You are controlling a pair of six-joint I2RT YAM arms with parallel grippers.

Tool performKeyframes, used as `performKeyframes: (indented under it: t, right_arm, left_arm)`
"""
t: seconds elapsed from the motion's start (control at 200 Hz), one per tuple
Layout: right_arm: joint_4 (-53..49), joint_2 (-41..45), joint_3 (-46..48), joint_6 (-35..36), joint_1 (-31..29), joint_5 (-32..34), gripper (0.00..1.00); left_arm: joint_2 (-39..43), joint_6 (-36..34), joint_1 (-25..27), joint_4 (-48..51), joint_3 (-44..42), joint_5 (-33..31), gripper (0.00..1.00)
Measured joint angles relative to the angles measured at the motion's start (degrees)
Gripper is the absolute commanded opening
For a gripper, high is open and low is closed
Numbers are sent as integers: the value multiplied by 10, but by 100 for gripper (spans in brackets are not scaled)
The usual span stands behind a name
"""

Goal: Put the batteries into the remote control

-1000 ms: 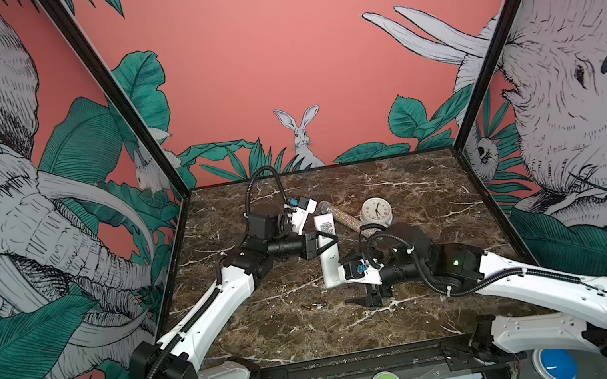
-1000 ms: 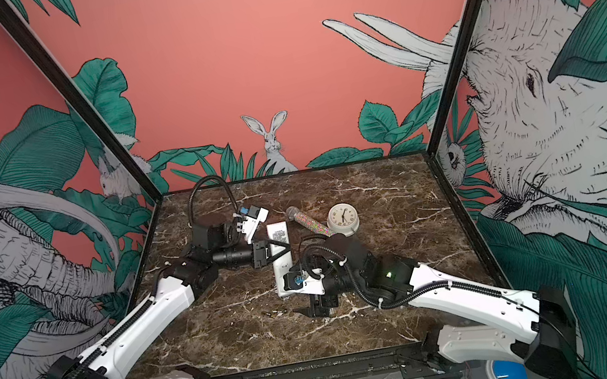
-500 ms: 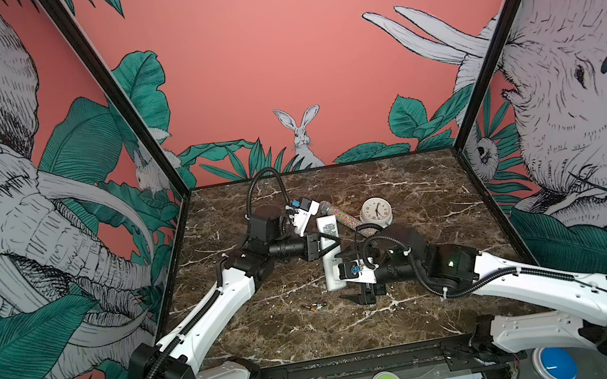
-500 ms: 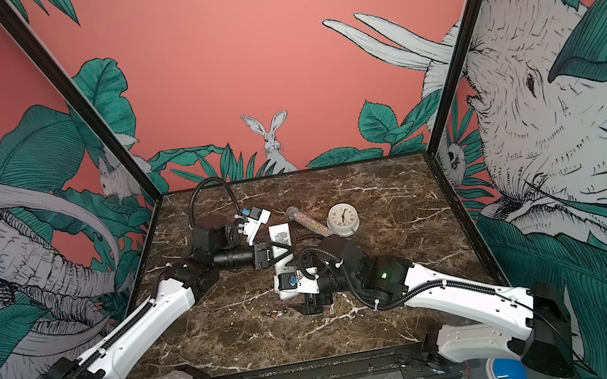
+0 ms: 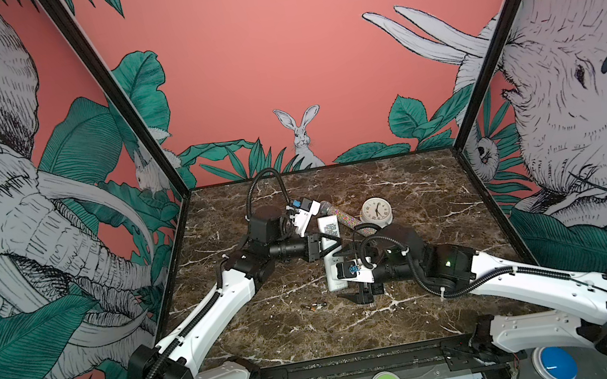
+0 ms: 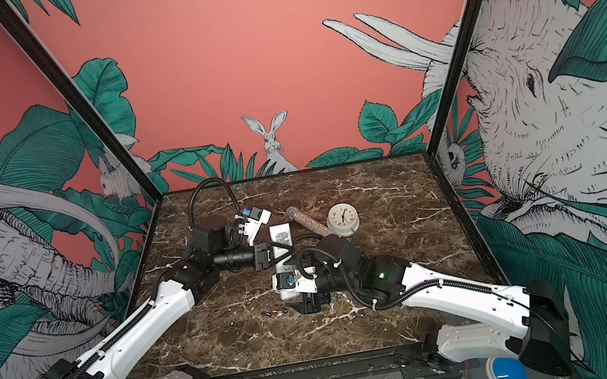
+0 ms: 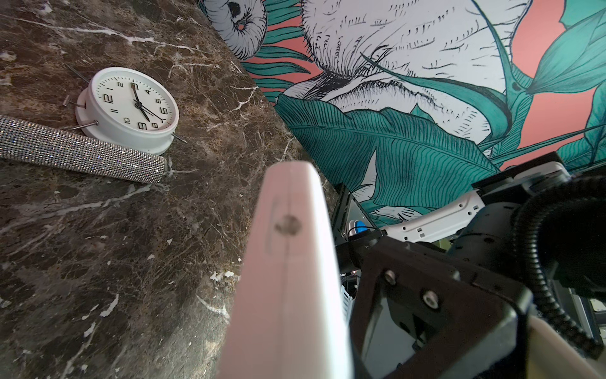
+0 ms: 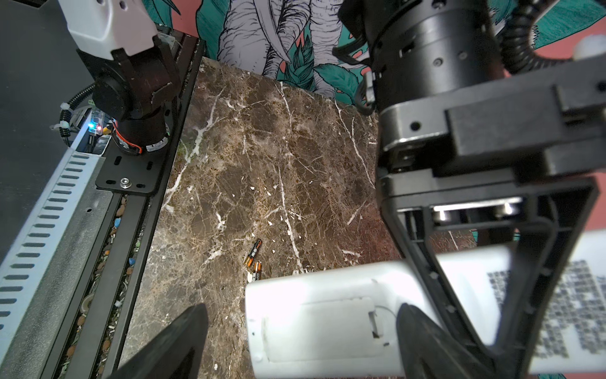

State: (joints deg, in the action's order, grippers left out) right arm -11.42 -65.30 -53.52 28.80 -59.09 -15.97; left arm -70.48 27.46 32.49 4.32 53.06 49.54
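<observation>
The long slim white plastic remote control [image 5: 331, 259] was held mid-table, lying near-to-far with its plain back up, the left gripper [image 5: 330, 244] clenched across its middle. Within the last second the right gripper [image 8: 303, 306], spread wide and empty, had slid left to straddle its near end, probably to tackle the still-shut battery cover [image 8: 316, 328]. Two tiny dark gold-ended batteries [image 8: 254, 259] lay on the brown marble table [image 5: 278, 342] just near-left. Contact there was unclear.

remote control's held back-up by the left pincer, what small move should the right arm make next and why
Probably lower the open right pincer onto the battery cover and slide it off: the cover looks shut, the left pincer grips the remote control, and the batteries lie on the table.
</observation>
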Motion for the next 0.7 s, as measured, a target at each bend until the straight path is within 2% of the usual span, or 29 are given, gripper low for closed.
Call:
performKeyframes:
  t: [0.7]
  right_arm:
    - [3,-9,0,4,-6,23,90]
  left_arm:
    - [1,13,0,-17,-12,-7,0]
